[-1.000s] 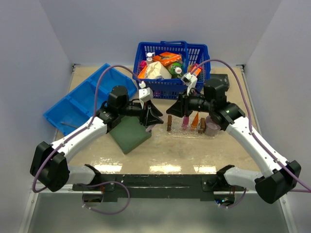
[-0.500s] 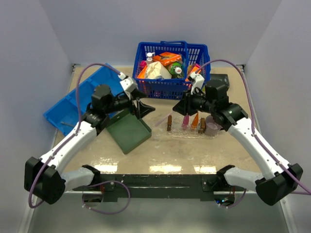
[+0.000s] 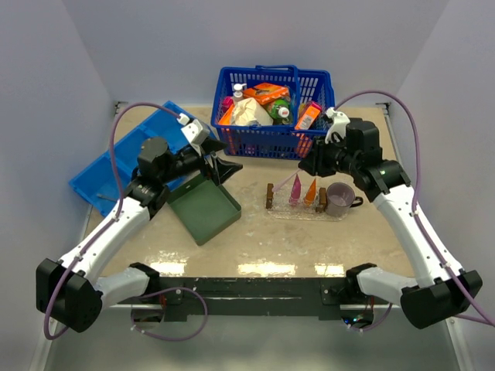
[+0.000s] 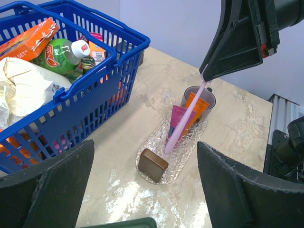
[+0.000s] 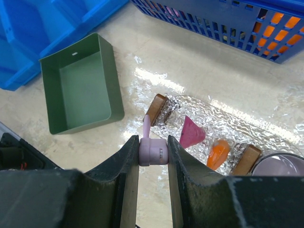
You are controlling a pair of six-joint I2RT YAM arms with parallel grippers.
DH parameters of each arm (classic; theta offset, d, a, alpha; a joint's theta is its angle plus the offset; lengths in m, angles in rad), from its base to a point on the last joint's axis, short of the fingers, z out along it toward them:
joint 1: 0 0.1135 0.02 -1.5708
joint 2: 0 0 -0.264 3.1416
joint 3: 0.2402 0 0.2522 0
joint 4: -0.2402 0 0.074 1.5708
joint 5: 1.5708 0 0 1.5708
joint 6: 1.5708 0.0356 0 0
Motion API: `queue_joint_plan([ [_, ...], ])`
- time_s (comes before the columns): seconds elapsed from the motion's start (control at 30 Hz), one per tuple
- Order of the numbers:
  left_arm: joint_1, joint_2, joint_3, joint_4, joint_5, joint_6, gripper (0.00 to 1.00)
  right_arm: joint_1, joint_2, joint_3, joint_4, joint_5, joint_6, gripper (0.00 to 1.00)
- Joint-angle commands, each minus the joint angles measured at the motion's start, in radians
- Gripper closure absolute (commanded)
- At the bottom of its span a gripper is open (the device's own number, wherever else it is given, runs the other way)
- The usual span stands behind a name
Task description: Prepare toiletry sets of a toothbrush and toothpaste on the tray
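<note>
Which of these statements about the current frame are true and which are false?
1. The right pincer grips a pink toothbrush. True.
2. The left pincer is shut on the orange toothpaste tube. False: it is open and holds nothing; that tube lies on the clear tray.
3. The pink toothpaste tube lies on the clear tray. True.
4. The blue basket is empty. False: it holds boxes and bottles.
</note>
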State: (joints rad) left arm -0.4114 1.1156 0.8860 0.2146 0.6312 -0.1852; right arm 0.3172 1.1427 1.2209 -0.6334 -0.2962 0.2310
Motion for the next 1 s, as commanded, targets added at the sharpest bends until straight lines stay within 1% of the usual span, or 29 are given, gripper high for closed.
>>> queue_joint_plan([
  [0.0, 0.006, 0.004, -0.001, 0.051, -0.001, -0.014, 0.07, -0.003, -0.027, 0.054, -0.031, 0.031, -0.042, 0.88],
  [0.1, 0.006, 0.009, -0.001, 0.048, -0.001, -0.014, 0.07, -0.004, -0.029, 0.049, -0.040, 0.068, -0.050, 0.88],
  [0.33, 0.006, 0.018, 0.001, 0.052, 0.005, -0.017, 0.07, -0.003, -0.029, 0.032, -0.031, 0.086, -0.055, 0.88],
  [0.97, 0.006, 0.026, 0.002, 0.046, -0.005, -0.013, 0.07, -0.001, 0.014, -0.021, 0.026, 0.097, -0.044, 0.88],
])
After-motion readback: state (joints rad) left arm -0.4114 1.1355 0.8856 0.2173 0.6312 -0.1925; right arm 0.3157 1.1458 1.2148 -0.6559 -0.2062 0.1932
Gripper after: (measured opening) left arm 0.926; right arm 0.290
